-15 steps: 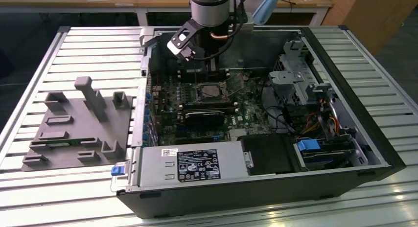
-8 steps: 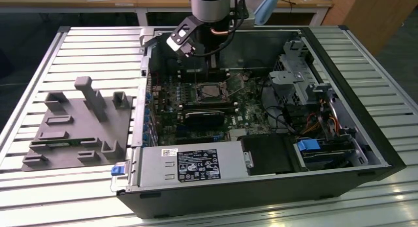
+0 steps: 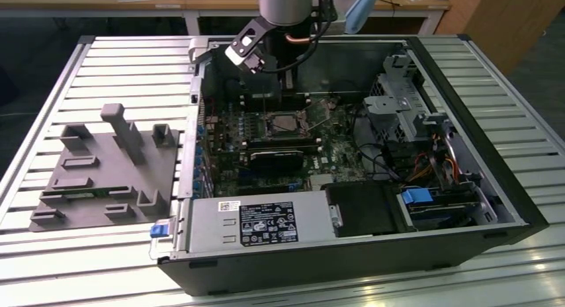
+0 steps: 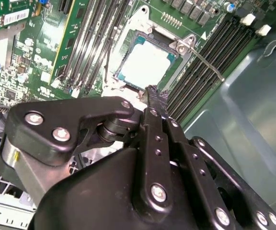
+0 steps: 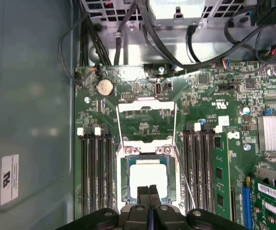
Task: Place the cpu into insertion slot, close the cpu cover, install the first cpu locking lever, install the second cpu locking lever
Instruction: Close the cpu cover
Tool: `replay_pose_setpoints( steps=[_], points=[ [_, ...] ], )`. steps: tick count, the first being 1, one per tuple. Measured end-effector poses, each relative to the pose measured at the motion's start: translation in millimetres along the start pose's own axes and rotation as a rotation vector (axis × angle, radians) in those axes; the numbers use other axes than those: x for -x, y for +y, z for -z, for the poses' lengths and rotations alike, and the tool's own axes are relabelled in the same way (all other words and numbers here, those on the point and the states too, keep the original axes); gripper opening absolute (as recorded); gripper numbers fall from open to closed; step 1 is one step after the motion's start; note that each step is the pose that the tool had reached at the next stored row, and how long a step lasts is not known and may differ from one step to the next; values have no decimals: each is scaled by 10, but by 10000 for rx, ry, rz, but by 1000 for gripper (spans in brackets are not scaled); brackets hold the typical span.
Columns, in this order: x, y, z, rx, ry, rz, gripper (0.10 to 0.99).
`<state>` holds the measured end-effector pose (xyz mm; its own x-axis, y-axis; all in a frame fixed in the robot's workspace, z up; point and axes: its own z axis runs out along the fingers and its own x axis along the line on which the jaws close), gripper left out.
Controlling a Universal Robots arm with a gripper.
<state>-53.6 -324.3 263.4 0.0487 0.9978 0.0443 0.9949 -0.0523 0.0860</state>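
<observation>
Since the silvery cpu (image 5: 147,173) sits in its metal-rimmed insertion slot (image 5: 124,184), the open silvery cpu cover (image 5: 145,106) probably needs pushing down; the black gripper (image 5: 150,190) is clenched, empty.

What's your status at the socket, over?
Gripper shut, empty, over the insertion slot. Cpu lies in slot; cpu cover open, folded back. No obstruction seen.

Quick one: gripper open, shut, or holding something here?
The gripper: shut, fingertips together with nothing between them, close to the cpu.
</observation>
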Motion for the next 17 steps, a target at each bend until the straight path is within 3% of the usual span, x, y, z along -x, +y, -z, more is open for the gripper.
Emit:
replay_pose_setpoints(
  steps=[5,17],
  points=[
    [-6,122,-11,-1,2,-1,106],
    [-29,602,-54,-39,0,-1,106]
  ],
)
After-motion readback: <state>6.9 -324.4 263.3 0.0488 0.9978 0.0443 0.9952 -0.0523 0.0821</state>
